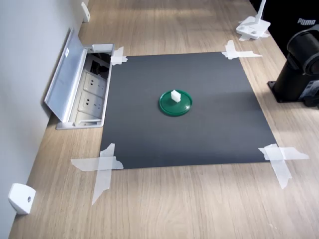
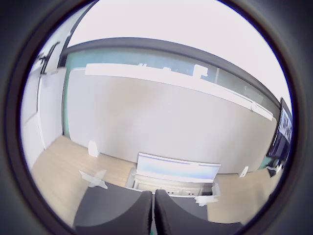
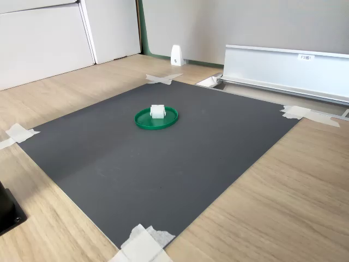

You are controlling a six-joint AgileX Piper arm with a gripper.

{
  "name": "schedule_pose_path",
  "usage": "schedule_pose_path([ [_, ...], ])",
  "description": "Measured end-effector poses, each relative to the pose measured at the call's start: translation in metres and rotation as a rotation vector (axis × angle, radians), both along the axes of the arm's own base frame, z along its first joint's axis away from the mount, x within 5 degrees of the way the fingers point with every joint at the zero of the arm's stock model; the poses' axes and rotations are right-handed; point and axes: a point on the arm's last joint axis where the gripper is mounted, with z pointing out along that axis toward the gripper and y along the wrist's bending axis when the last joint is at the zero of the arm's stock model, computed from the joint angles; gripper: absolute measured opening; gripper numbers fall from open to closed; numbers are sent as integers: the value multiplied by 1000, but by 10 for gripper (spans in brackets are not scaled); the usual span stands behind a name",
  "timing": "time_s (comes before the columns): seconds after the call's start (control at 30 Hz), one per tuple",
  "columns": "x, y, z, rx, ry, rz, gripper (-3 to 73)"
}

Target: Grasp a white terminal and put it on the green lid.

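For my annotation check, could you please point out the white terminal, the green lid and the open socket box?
white terminal (image 1: 175, 95), first exterior view, its front face.
green lid (image 1: 185, 108), first exterior view, bare inner surface.
socket box (image 1: 91, 97), first exterior view, socket panel.

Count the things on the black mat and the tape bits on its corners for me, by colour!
Green: 1, the green lid
White block: 1, the white terminal, sitting on the lid
White tape patches at the black mat corners: 4
Total: 6
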Motion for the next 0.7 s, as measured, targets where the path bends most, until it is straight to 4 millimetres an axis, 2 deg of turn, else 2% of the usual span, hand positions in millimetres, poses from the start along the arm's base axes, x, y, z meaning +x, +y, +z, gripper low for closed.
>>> schedule_pose_path([
  [0.23,-40,-1,-57,55,-7,-1,-5],
  [0.37,-58,-2,-78,58,-47,-2,-5],
  [0.53,-73,-6,-93,62,-114,-44,-5],
  [0.7,-83,-8,-95,79,-182,-100,-5],
])
